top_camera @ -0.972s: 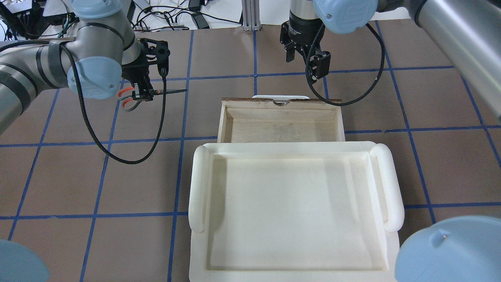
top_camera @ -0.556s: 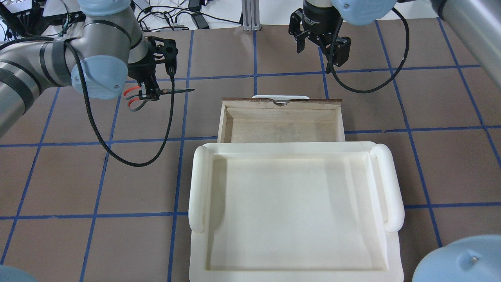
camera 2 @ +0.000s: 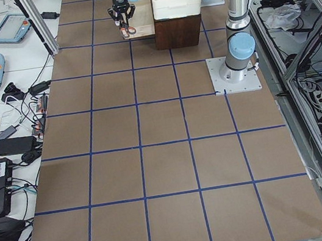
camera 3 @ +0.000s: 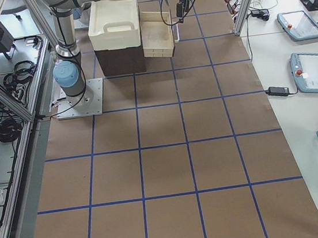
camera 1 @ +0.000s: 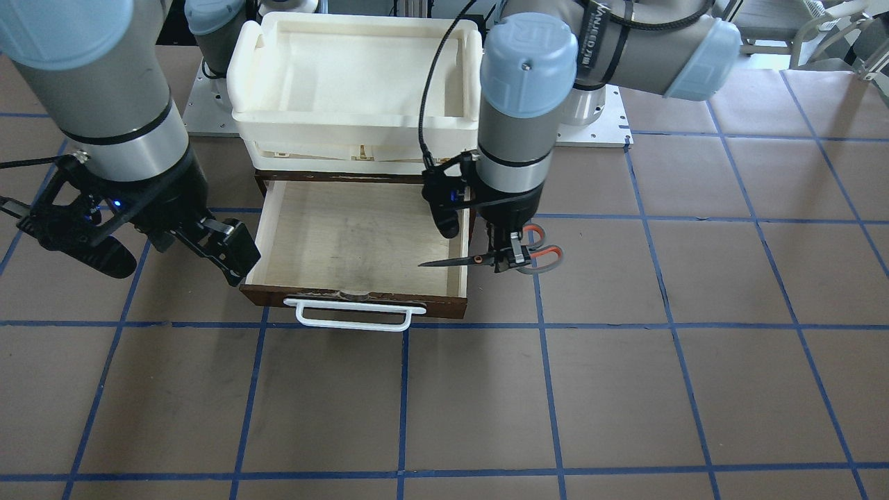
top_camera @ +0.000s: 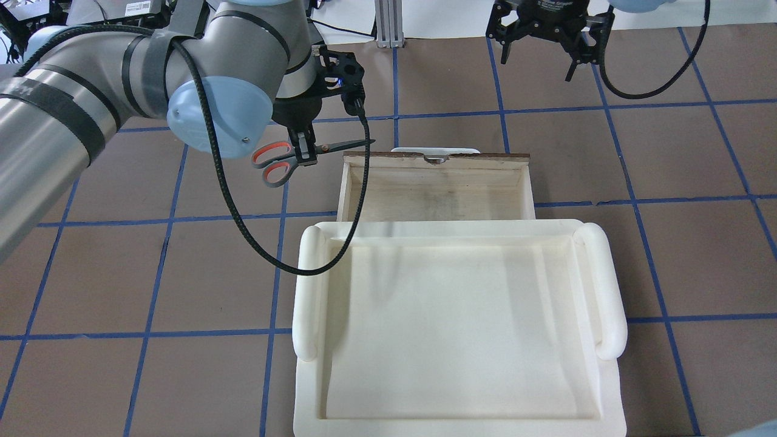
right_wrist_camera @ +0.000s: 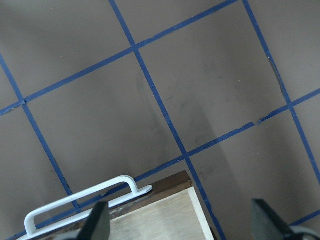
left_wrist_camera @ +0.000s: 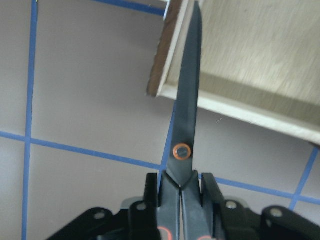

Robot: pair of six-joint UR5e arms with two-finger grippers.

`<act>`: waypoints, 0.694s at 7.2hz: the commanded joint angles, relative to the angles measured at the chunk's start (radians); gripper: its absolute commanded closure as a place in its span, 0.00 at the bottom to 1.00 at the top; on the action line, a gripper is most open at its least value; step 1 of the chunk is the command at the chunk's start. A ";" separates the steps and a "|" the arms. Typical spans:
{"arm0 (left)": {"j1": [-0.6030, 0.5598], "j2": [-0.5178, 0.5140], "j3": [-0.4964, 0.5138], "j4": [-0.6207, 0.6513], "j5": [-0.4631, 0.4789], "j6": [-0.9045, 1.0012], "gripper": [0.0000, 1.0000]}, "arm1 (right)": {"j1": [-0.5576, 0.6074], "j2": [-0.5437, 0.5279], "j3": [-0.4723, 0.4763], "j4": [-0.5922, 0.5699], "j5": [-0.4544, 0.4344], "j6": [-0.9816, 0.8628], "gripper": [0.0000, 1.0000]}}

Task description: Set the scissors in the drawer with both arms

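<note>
My left gripper (top_camera: pixel 301 150) is shut on the scissors (top_camera: pixel 276 162) near the pivot, and holds them level above the table. The orange-red handle loops trail away from the drawer. The closed blades point at the drawer (top_camera: pixel 345 188), and the tip is over its front left corner. The front view shows the scissors (camera 1: pixel 538 257) in the left gripper (camera 1: pixel 510 255), tip over the open drawer's wall (camera 1: pixel 460 271). The left wrist view shows the blades (left_wrist_camera: pixel 187 110) crossing the drawer's corner (left_wrist_camera: pixel 165 70). My right gripper (top_camera: pixel 540 57) is open and empty, beyond the drawer's white handle (top_camera: pixel 434 150).
A white foam tray (top_camera: pixel 306 291) sits on the cabinet above the drawer's rear part. The right wrist view shows the drawer handle (right_wrist_camera: pixel 80 200) and front corner below the open right gripper (right_wrist_camera: pixel 182 225). Brown table with blue grid lines lies all around.
My left arm has carried the scissors to the right, from well left of the drawer to its front left corner. My right gripper has moved farther from the drawer's handle and to the right.
</note>
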 commanded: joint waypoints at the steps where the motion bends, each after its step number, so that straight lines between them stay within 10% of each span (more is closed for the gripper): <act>1: -0.132 -0.020 0.006 -0.020 -0.008 -0.127 1.00 | -0.022 -0.090 0.053 -0.004 0.014 -0.210 0.00; 5: -0.179 -0.055 0.018 -0.006 -0.078 -0.259 1.00 | -0.078 -0.109 0.061 0.040 0.014 -0.419 0.00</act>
